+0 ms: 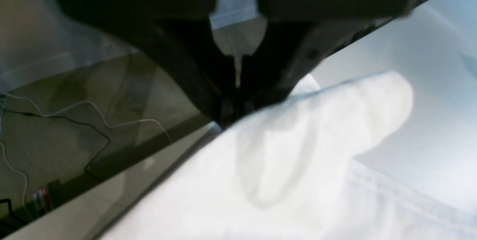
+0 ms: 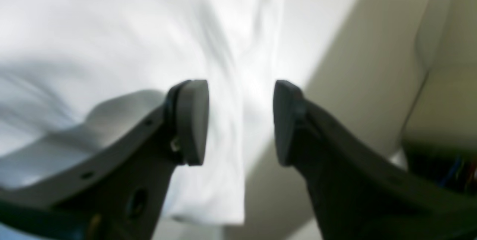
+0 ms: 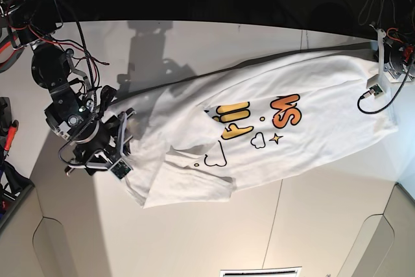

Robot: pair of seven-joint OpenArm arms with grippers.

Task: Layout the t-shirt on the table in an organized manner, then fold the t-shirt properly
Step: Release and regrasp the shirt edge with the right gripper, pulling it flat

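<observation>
Here, nearest the lens first:

Right gripper [image 2: 240, 122]: its jaws stand apart with nothing pinched; in the right wrist view a blurred fold of the t-shirt [image 3: 259, 131] lies below the gap, so the cloth is let go on this side.

Left gripper [image 1: 238, 79]: in the left wrist view its jaws are pressed together on a bunched edge of the white cloth, at the table's edge with floor and cables showing beyond it.

Shirt position: in the base view it lies stretched diagonally across the table [image 3: 194, 238], from the right gripper at that view's left up to the left gripper at the far right.

Shirt condition: still rumpled; a flap is doubled over along the lower edge, and the orange-and-yellow print [image 3: 259, 118] is partly covered by a fold.

Stage, as I judge it: laying out is unfinished, and folding has not begun.

Risk one: with only one end held, any pull from the left arm would probably drag the whole shirt sideways rather than flatten it.

Risk two: the held edge sits close to the table's border, so slack cloth there may slide off.

Risk three: folding over the doubled flap would lock the crease in.
</observation>
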